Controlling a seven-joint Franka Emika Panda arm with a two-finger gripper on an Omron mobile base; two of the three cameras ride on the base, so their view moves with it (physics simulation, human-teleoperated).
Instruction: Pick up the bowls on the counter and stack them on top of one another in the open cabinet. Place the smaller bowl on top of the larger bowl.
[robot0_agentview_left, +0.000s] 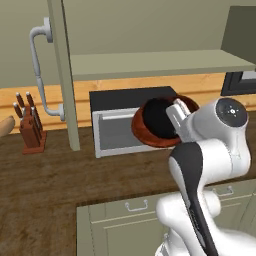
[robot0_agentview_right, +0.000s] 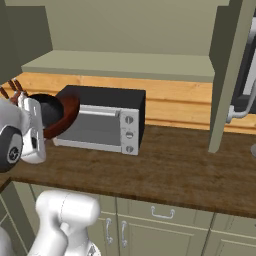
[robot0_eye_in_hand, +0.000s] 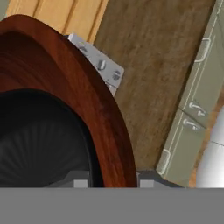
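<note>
My gripper (robot0_agentview_left: 175, 113) is shut on the rim of the larger bowl (robot0_agentview_left: 159, 143), a reddish-brown wooden one. It holds the bowl tipped on its side in the air, in front of the toaster oven and above the counter (robot0_agentview_left: 70, 175). The bowl's inside is reddish-brown too, with something black and finely ribbed in it. That black is the smaller bowl nested inside. In the hand view the brown rim (robot0_eye_in_hand: 87, 100) passes between my fingertips (robot0_eye_in_hand: 147, 181). From the right, the bowl (robot0_agentview_right: 69, 111) hangs just past the gripper (robot0_agentview_right: 31, 106). The open cabinet's shelf (robot0_agentview_left: 150, 62) lies above and behind.
A silver and black toaster oven (robot0_agentview_right: 105, 120) stands on the counter under the shelf (robot0_agentview_right: 125, 65). The cabinet door (robot0_agentview_left: 62, 75) with its curved handle (robot0_agentview_left: 38, 70) hangs open at left. A knife block (robot0_agentview_left: 31, 125) stands further left. Drawer fronts (robot0_agentview_right: 160, 225) run below.
</note>
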